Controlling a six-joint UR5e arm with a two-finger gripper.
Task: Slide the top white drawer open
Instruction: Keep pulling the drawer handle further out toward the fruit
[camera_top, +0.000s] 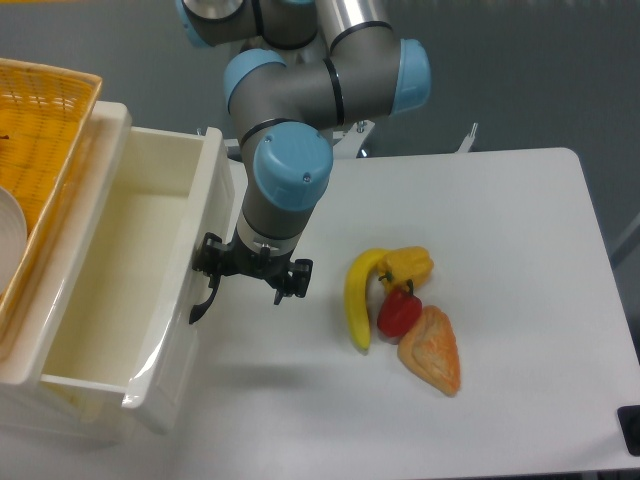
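Note:
The top white drawer stands pulled well out of the cabinet at the left, with its deep white inside showing. Its black curved handle sits on the panelled front. My gripper hangs just right of that front with its jaws spread wide. Its left finger sits at the handle and looks hooked behind it. The right finger hangs over bare table, and nothing lies between the two.
A yellow wicker basket with a white plate sits on the cabinet at the far left. A banana, a yellow pepper, a red pepper and an orange wedge lie together mid-table.

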